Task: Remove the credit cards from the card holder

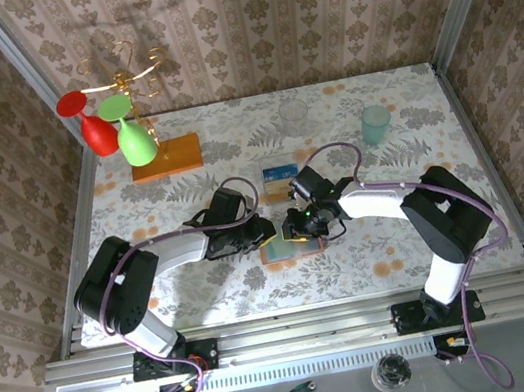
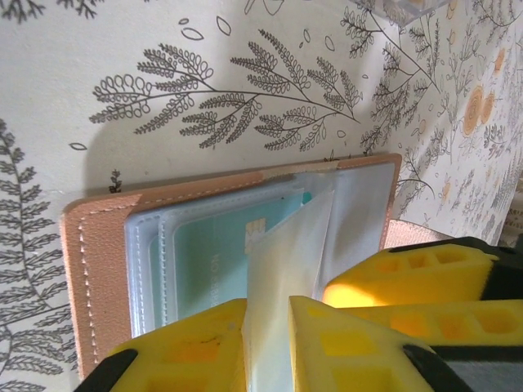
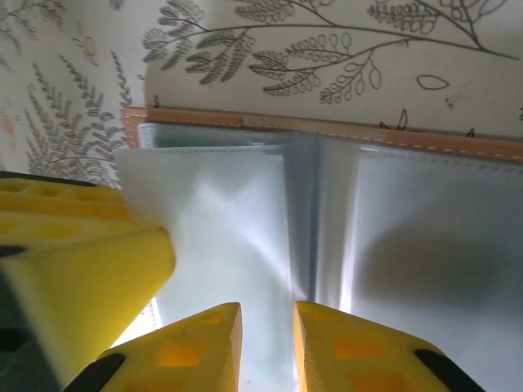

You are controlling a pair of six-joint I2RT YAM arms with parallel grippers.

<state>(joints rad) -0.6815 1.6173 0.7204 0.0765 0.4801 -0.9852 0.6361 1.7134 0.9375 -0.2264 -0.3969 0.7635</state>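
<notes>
Here, from the left of the overhead view, the left pincer (image 1: 265, 235) reaches in from 9 o'clock to the card holder (image 1: 287, 250), which lies open near the middle of the tabletop (image 1: 402, 242). Its wrist view shows the yellow fingers (image 2: 188, 351) part open around one clear sleeve leaf (image 2: 286, 253) of the holder, with a teal card (image 2: 216, 257) in a pocket beneath. A blue card (image 1: 280, 169) lies at the holder's 12 o'clock. The right pincer (image 3: 267, 327) comes in from 2 o'clock, jaws narrow around the same leaf; whether they clamp it I cannot tell.
</notes>
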